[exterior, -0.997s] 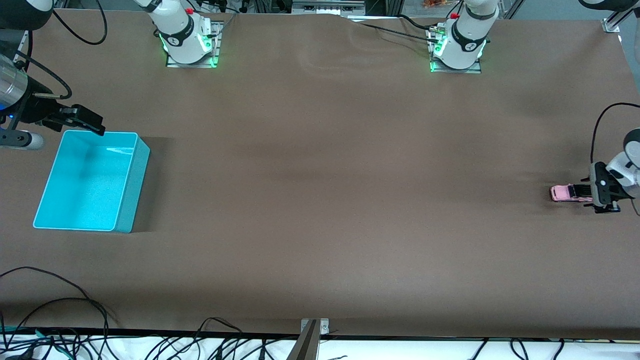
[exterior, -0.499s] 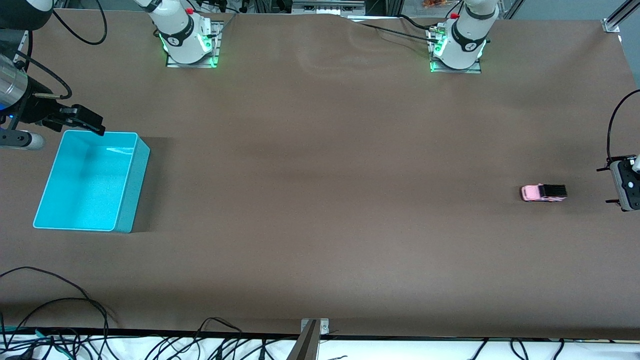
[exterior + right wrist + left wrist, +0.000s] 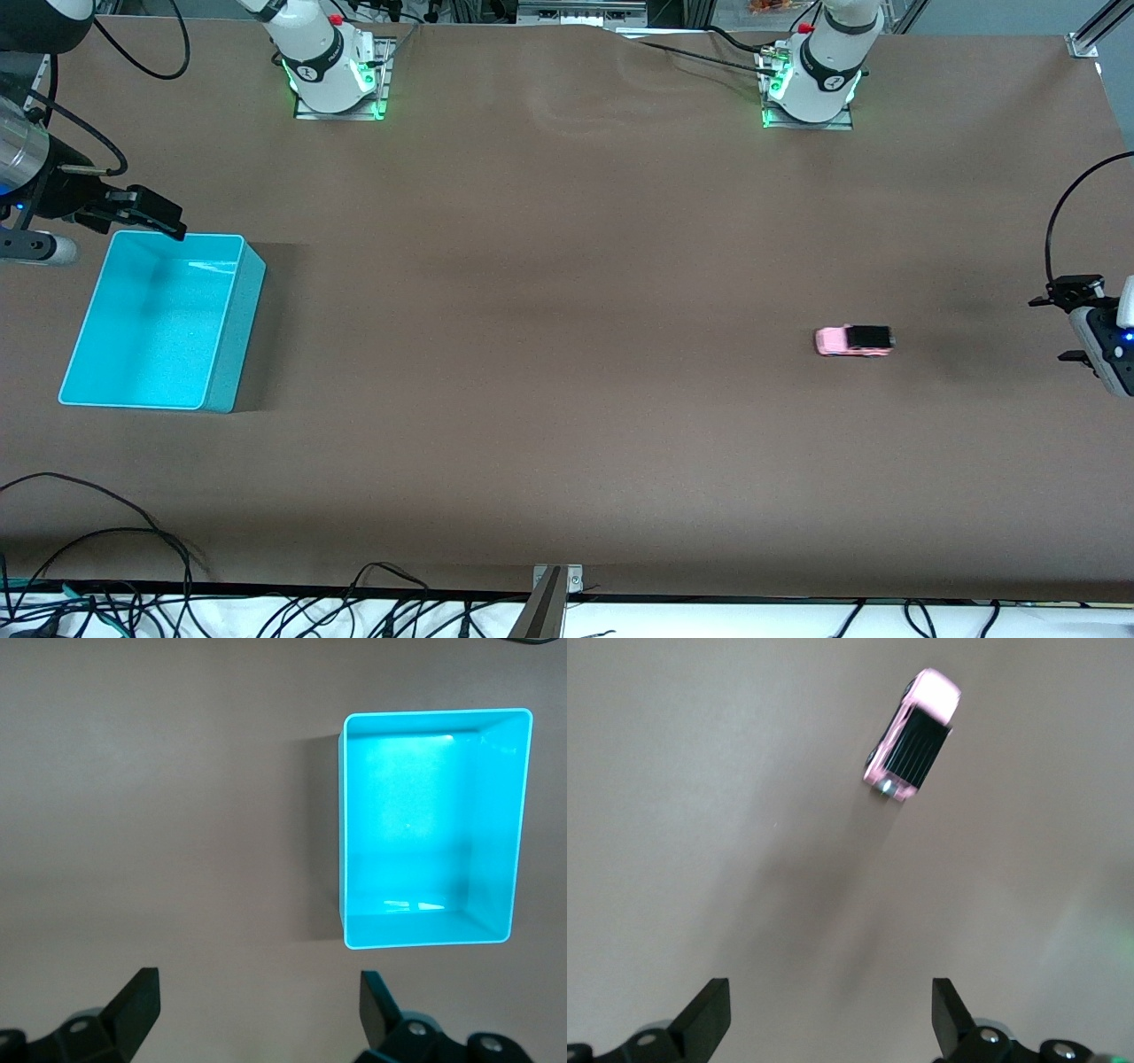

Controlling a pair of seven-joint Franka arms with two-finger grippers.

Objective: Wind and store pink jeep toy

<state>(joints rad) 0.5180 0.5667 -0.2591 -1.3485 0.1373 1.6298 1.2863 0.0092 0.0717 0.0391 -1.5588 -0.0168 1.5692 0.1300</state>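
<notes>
The pink jeep toy (image 3: 854,340), light pink with a black roof, stands free on the brown table toward the left arm's end. It also shows in the left wrist view (image 3: 912,737). My left gripper (image 3: 831,1019) is open and empty, up over the table's edge at the left arm's end, apart from the jeep. The turquoise bin (image 3: 226,328) stands empty at the right arm's end and shows in the right wrist view (image 3: 493,926). My right gripper (image 3: 259,1010) is open and empty, over the table beside the bin, and waits.
The brown table (image 3: 567,399) spreads wide between the jeep and the bin. Loose black cables (image 3: 106,567) lie along the table's edge nearest the front camera. The two arm bases (image 3: 332,66) stand at the table's farthest edge.
My left gripper has let go of the jeep and drawn back toward the table's edge. The jeep has rolled across the table toward the right arm's end.
</notes>
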